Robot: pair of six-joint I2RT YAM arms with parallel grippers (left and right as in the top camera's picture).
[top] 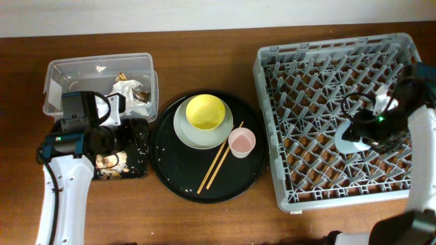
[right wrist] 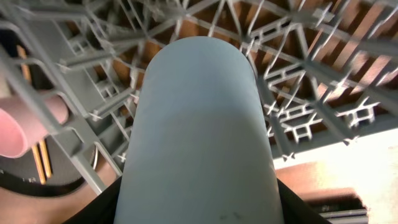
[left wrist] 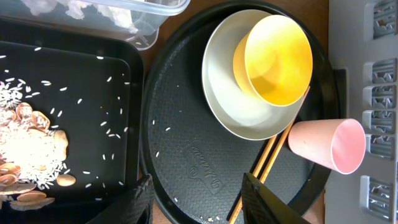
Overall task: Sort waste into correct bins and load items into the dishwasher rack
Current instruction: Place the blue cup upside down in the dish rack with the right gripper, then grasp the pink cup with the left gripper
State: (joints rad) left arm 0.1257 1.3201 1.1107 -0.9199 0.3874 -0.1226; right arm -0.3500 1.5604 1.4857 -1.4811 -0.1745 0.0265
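The grey dishwasher rack (top: pixel 327 102) fills the right. My right gripper (top: pixel 371 136) is shut on the blue cup (top: pixel 347 139), lying on its side over the rack floor; it fills the right wrist view (right wrist: pixel 199 137). On the round black tray (top: pixel 170 170) sit the grey-green plate (top: pixel 187 133) with the yellow bowl (top: pixel 205 111), the pink cup (top: pixel 242 142) and two chopsticks (top: pixel 216 167). My left gripper (left wrist: pixel 196 202) is open and empty at the tray's left rim, beside the shallow black bin (top: pixel 136 150) holding food scraps (left wrist: pixel 25 149). The clear tub (top: pixel 75 71) holds tissue wads (top: pixel 126 92).
Rice grains are scattered over the shallow black bin (left wrist: pixel 93 81) and the round tray (left wrist: pixel 186 143). The left arm covers part of the black bin. Bare wooden table (top: pixel 204 218) runs along the front edge.
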